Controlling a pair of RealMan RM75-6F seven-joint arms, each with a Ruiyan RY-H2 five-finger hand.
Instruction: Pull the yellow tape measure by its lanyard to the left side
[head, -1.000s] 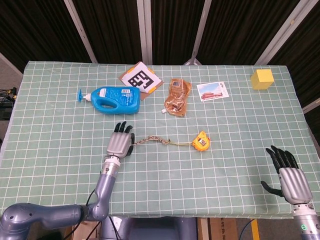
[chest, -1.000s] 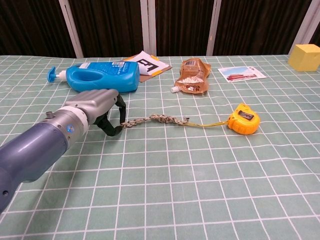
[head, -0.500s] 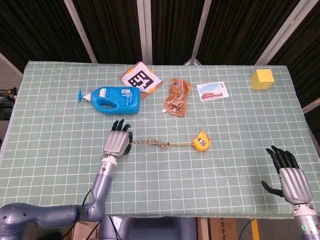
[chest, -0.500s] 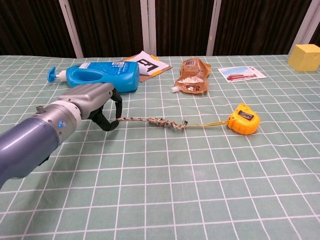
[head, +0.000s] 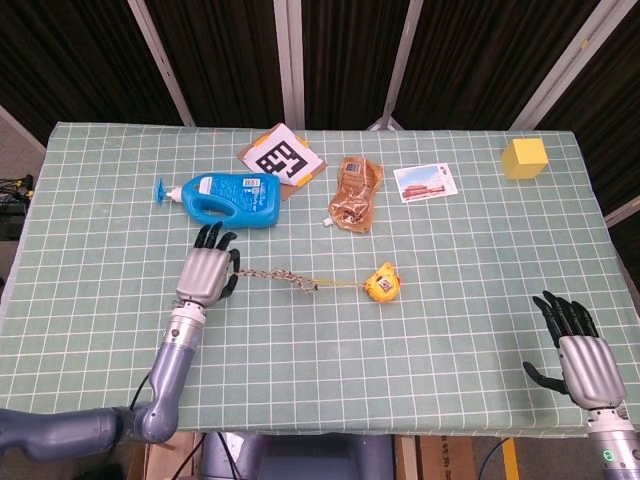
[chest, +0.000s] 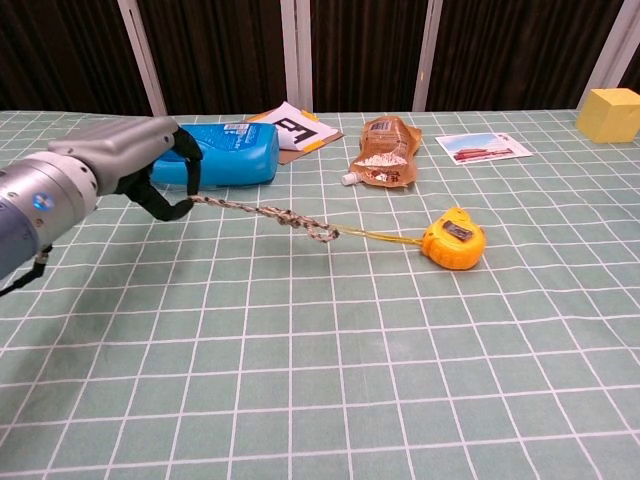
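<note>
The yellow tape measure (head: 382, 284) (chest: 452, 238) lies on the green checked tablecloth near the middle. Its braided lanyard (head: 285, 275) (chest: 270, 213) runs taut from it to the left. My left hand (head: 205, 274) (chest: 135, 160) grips the lanyard's far end with curled fingers, lifted a little above the table in front of the blue bottle. My right hand (head: 577, 348) hovers with fingers spread and holding nothing at the table's front right corner, seen only in the head view.
A blue pump bottle (head: 222, 196) (chest: 215, 153) lies behind the left hand. A marker card (head: 283, 157), a brown pouch (head: 355, 193) (chest: 385, 152), a postcard (head: 425, 183) and a yellow cube (head: 525, 158) (chest: 609, 113) sit along the back.
The left hand has moved left and risen with the lanyard, which has pulled taut. The tape measure has slid left a short way.
</note>
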